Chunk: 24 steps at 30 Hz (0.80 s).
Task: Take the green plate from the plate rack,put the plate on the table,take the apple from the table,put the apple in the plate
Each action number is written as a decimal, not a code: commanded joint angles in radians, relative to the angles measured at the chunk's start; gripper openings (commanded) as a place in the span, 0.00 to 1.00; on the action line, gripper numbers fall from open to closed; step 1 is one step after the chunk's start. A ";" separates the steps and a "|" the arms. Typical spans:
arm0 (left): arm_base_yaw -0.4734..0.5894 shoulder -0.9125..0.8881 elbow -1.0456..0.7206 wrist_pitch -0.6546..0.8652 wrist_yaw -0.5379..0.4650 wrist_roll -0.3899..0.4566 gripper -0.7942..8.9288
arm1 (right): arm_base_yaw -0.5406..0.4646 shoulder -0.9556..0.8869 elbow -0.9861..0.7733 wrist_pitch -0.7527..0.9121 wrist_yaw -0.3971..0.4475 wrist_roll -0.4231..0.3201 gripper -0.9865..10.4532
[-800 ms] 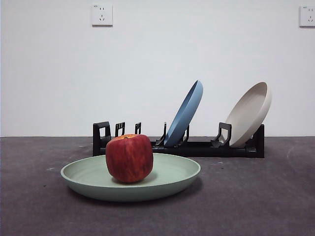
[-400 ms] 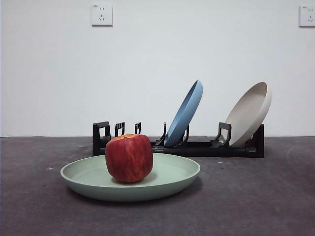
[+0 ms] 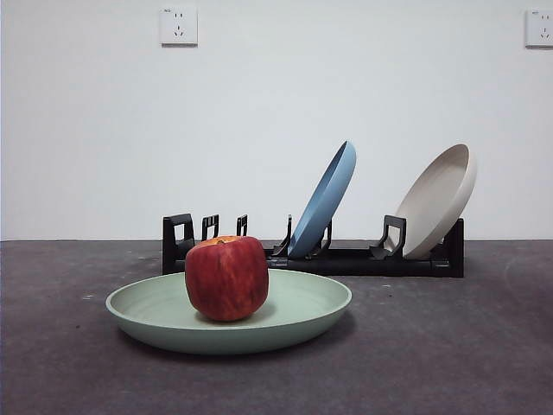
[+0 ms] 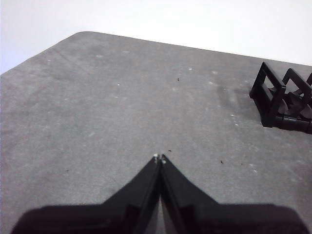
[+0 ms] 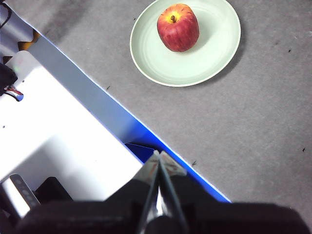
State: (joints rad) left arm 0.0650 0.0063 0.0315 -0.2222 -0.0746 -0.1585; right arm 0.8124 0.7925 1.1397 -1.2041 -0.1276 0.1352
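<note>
Resting flat on the table [image 3: 449,346], the green plate [image 3: 302,303] lies in front of the plate rack [image 3: 346,260], well apart from it and toward the rack's vacant end. The apple [image 3: 226,277] stands upright inside the plate, stem up, a yellow-orange patch showing at its top; in the right wrist view it sits off-centre in the dish, nearer one side of the rim.

On the rack, a blue plate [image 3: 327,201] leans in the middle slots and a cream-white plate [image 3: 439,201] leans at the far end. The end pegs nearest the green plate hold nothing; the left wrist view shows those pegs [image 4: 282,97] at the rack's end with bare table beside them.

Left gripper [image 4: 159,158]: jaws pressed together, tips meeting, holding nothing, poised above bare table, away from the rack. Right gripper [image 5: 158,155]: jaws likewise closed tip to tip, holding nothing, positioned over the table's edge, where a blue strip [image 5: 97,105] and a white surface [image 5: 53,126] border the tabletop, well apart from plate and apple.

Neither arm appears in the front view.
</note>
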 commanded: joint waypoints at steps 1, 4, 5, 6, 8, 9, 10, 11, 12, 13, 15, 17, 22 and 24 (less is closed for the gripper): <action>0.000 -0.003 -0.013 0.004 0.001 -0.006 0.08 | -0.010 -0.002 -0.003 0.006 0.005 -0.001 0.09; 0.000 -0.003 -0.013 0.004 0.001 -0.006 0.08 | -0.080 -0.021 -0.008 0.026 0.026 -0.091 0.09; 0.000 -0.003 -0.013 0.003 0.001 -0.006 0.08 | -0.122 -0.032 -0.016 0.060 0.023 -0.111 0.09; 0.000 -0.003 -0.013 0.003 0.001 -0.006 0.08 | -0.172 -0.050 -0.031 0.110 0.017 -0.119 0.09; 0.000 -0.003 -0.013 0.004 0.001 -0.006 0.08 | -0.267 -0.084 -0.073 0.226 -0.040 -0.114 0.09; 0.000 -0.003 -0.013 0.003 0.001 -0.006 0.08 | -0.333 -0.113 -0.113 0.306 -0.107 -0.114 0.09; 0.000 -0.003 -0.013 0.003 0.002 -0.006 0.08 | -0.383 -0.137 -0.148 0.360 -0.156 -0.115 0.09; 0.000 -0.003 -0.013 0.004 0.002 -0.006 0.08 | -0.440 -0.165 -0.191 0.422 -0.200 -0.122 0.09; 0.000 -0.003 -0.013 0.004 0.002 -0.006 0.08 | -0.493 -0.192 -0.235 0.476 -0.222 -0.136 0.09; 0.000 -0.003 -0.013 0.003 0.001 -0.006 0.08 | -0.533 -0.215 -0.273 0.519 -0.231 -0.143 0.09; 0.000 -0.003 -0.013 0.003 0.001 -0.006 0.08 | -0.607 -0.267 -0.356 0.599 -0.237 -0.169 0.09; 0.000 -0.003 -0.013 0.003 0.001 -0.005 0.08 | -0.672 -0.326 -0.447 0.671 -0.237 -0.190 0.09; 0.000 -0.003 -0.013 0.003 0.001 -0.006 0.08 | -0.775 -0.471 -0.669 0.889 -0.233 -0.189 0.09; 0.000 -0.003 -0.013 0.003 0.001 -0.006 0.08 | -0.793 -0.528 -0.759 0.984 -0.233 -0.189 0.09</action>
State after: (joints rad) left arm 0.0650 0.0063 0.0315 -0.2222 -0.0750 -0.1589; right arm 0.0235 0.2874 0.4305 -0.2699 -0.3595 -0.0456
